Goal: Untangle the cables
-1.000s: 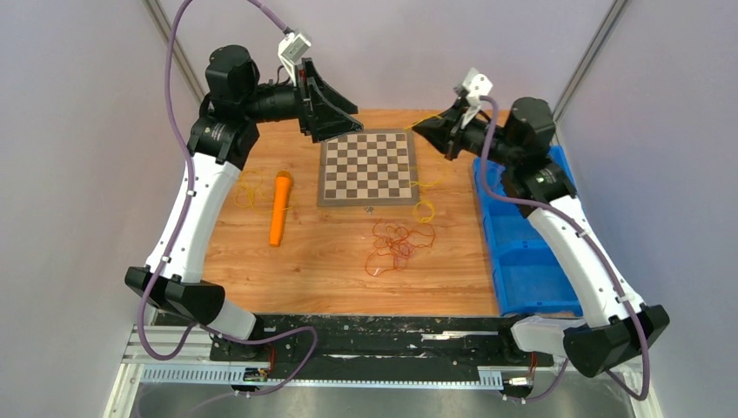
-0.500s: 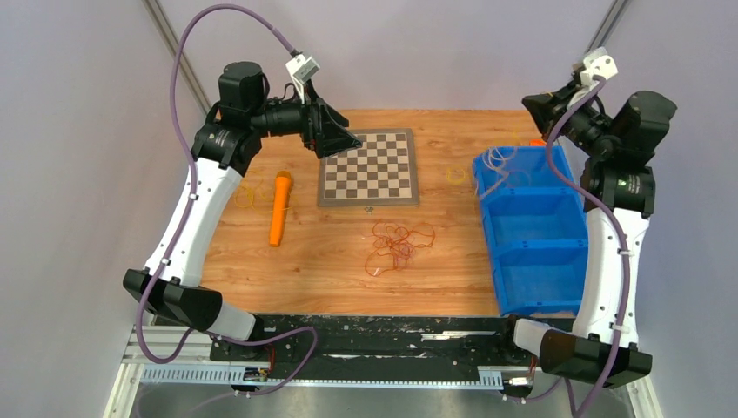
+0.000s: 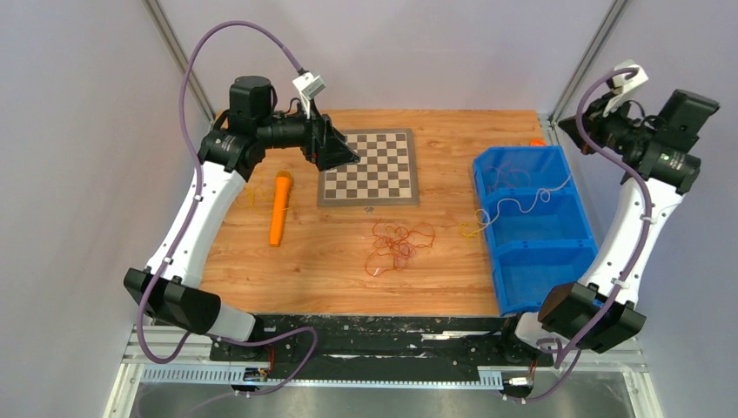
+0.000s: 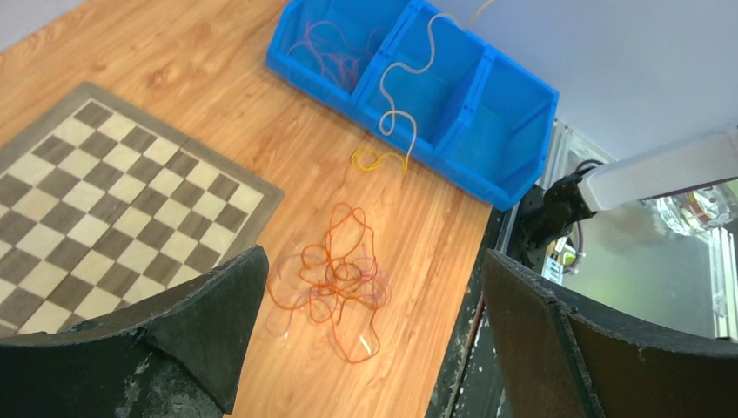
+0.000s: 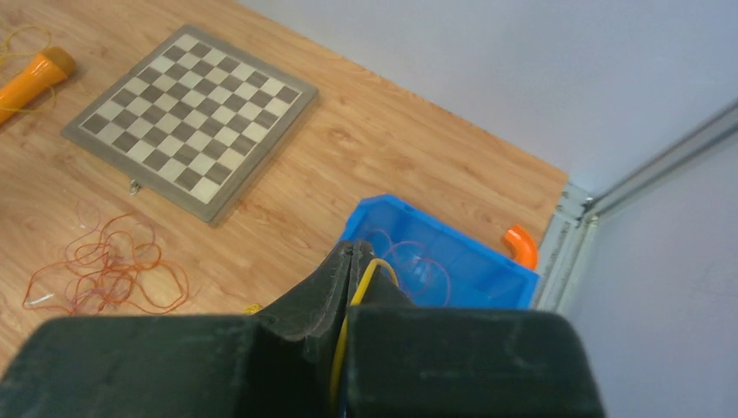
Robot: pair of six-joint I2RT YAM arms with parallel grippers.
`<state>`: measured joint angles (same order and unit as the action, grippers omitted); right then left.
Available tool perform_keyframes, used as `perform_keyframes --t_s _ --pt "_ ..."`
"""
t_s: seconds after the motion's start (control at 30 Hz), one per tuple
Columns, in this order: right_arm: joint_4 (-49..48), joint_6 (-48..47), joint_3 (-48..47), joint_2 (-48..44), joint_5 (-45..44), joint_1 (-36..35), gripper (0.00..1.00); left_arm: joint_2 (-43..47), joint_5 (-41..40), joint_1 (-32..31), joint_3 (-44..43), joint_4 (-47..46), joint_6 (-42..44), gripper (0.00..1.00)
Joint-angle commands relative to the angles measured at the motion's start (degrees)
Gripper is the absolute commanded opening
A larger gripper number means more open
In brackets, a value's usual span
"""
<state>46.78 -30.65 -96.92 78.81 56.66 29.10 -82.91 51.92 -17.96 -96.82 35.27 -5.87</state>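
Right wrist: your right jaws pinch the yellow cable [image 5: 345, 326]; draw its tail off the bench [image 3: 331, 257] into the blue bin [image 3: 540, 279]. Left jaws gape, empty.

Bare wood [image 3: 331, 261] around the reddish-orange cables [image 3: 396, 246]; orange cylinder [image 3: 279, 209] left, blue bin [image 3: 540, 279] right, chessboard [image 3: 368, 165] beyond.

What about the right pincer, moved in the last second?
Yes. The right pincer swung rightward from beside the chessboard to beyond the blue bin's far corner, trailing a yellow cable.
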Motion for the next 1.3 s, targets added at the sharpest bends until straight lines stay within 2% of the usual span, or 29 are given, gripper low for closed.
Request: perform_keyframes --t_s 0.0,0.1,0.27,0.4,0.53,0.63,0.7,0.8,0.87,0.93,1.03,1.27 --pt "1.7 0.2 -12.2 1.1 6.1 3.6 0.00 3.5 -2.0 0.1 2.4 0.2 2.8 1.00" --pt "-2.6 9.6 -20.3 3.9 8.6 3.6 0.00 3.6 -2.5 0.1 3.4 0.1 3.0 1.00" --pt "-17.4 27.1 -27.6 6.0 9.4 3.5 0.00 2.9 -3.0 0.1 3.5 0.0 2.7 1.00" --pt "-23.2 31.8 -34.0 7.0 5.1 3.6 0.00 2.3 -2.9 0.1 3.5 -0.5 1.9 1.00" --pt "-29.0 35.0 -36.6 7.3 0.9 4.0 0.00 2.2 -3.0 0.1 3.6 -0.4 2.0 1.00" --pt "-30.0 33.1 -36.3 7.3 1.4 4.0 0.00 2.1 -3.3 0.1 3.7 0.0 2.4 1.00" --pt "-28.5 32.4 -31.3 6.2 4.8 4.0 0.00 2.2 -3.6 0.2 4.0 0.2 2.6 1.00" --pt "-20.5 31.4 -21.6 3.8 11.3 1.9 0.00 2.6 -3.8 0.1 5.0 0.3 2.7 1.00" --pt "-12.7 25.6 -14.9 1.7 12.0 -2.8 0.00 2.8 -3.9 0.2 5.7 0.4 2.9 1.00" --pt "-6.1 19.1 -9.3 -0.9 9.3 -10.4 0.00 2.7 -3.9 0.1 5.9 1.0 3.4 1.00" --pt "-3.5 16.5 -1.0 -3.8 4.9 -18.7 0.00 2.1 -4.1 0.1 5.4 2.2 4.1 1.00" --pt "8.2 -5.2 13.0 -3.3 -8.0 -20.6 0.00 2.0 -3.8 0.1 5.6 2.6 4.2 1.00"
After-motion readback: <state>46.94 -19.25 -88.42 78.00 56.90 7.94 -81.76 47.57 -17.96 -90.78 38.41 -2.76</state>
